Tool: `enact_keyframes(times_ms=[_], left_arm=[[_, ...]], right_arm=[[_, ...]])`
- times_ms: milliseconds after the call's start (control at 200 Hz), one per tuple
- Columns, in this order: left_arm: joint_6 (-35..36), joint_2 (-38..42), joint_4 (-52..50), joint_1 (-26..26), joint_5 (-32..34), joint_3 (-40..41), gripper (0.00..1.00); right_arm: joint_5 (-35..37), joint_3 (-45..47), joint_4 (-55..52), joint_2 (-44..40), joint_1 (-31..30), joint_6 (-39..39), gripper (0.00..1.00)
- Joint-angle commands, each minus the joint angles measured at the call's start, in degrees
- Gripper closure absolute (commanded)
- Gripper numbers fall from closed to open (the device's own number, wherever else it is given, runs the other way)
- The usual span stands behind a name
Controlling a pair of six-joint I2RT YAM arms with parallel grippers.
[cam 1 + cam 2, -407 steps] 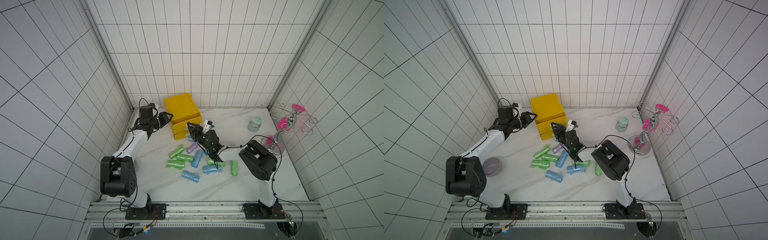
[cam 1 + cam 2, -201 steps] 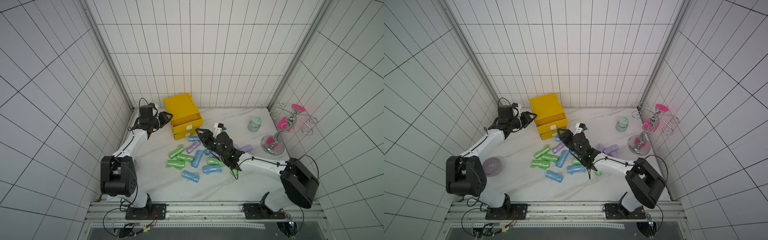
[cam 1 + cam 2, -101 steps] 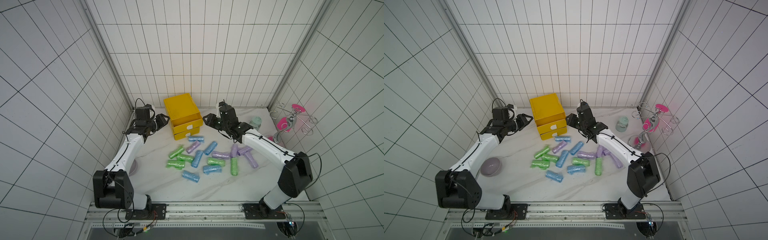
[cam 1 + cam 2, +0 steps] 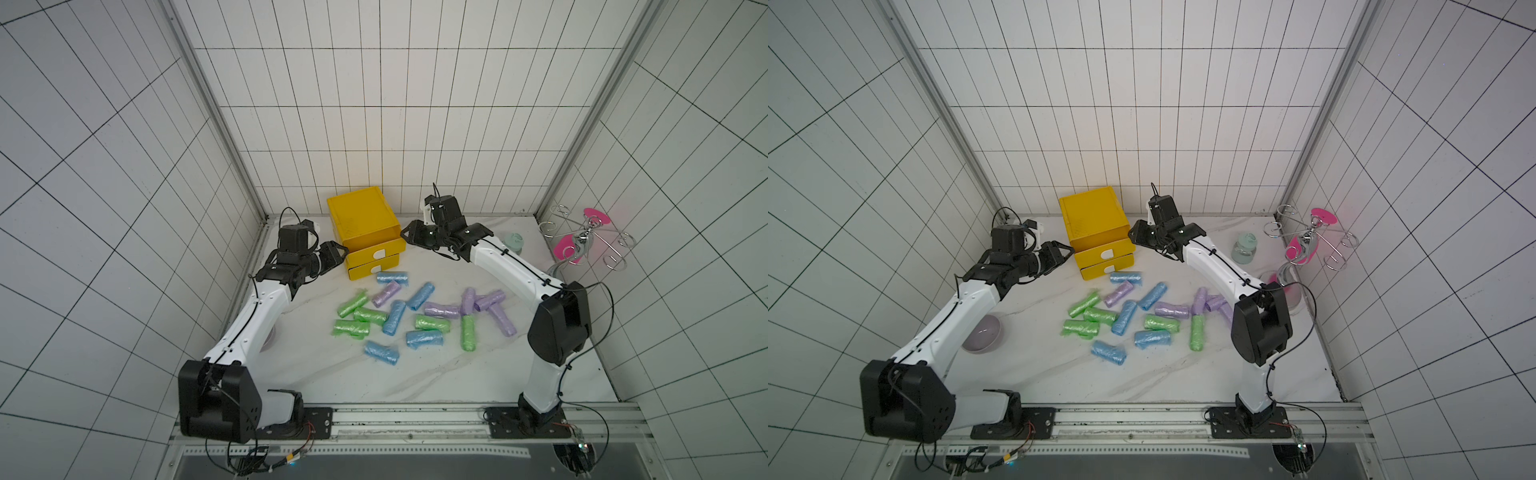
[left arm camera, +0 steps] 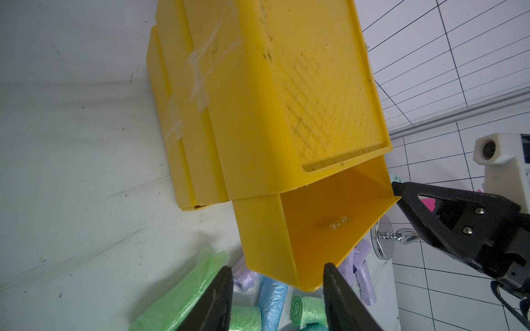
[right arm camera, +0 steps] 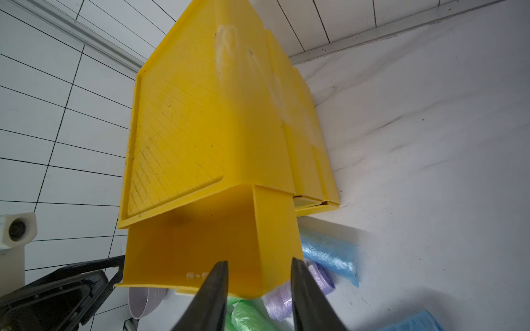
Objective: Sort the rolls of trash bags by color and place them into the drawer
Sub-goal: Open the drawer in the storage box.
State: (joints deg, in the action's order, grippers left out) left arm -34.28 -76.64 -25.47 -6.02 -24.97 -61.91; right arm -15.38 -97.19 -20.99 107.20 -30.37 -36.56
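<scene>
Stock: rolls of trash bags (image 4: pixel 432 323), green, blue and lilac, lying loose on table (image 4: pixel 415 382) before yellow cabinet (image 4: pixel 361 212) | top drawer (image 5: pixel 321 226) standing partly out | left gripper (image 4: pixel 340 257) fingers apart, released, beside drawer's left corner | right gripper (image 4: pixel 406 236) fingers apart at right corner, contact seemingly light but unclear

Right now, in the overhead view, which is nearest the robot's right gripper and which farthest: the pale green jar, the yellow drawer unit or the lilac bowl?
Measured from the right gripper:
1. yellow drawer unit, right beside it at the back.
2. pale green jar, off toward the right wall.
3. lilac bowl, far across, near the left wall.
</scene>
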Motion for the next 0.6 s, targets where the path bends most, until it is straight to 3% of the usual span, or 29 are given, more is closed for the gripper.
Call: enact_keyframes(times_ms=[0,195,595], left_arm=[[0.2,-1.4,1.3,-0.4,0.1,0.4,0.50],[0.3,-1.9,1.8,-1.2,0.0,1.1,0.50],[-1.1,-0.3,2.4,-2.7,-2.1,2.4,0.51]], right_arm=[[-1.8,-4.1,-2.4,1.9,0.7,1.5,0.63],[-3.0,-6.6,-3.8,4.0,0.9,2.1,0.66],[-5.3,-3.6,-4.1,1.2,0.9,1.8,0.88]])
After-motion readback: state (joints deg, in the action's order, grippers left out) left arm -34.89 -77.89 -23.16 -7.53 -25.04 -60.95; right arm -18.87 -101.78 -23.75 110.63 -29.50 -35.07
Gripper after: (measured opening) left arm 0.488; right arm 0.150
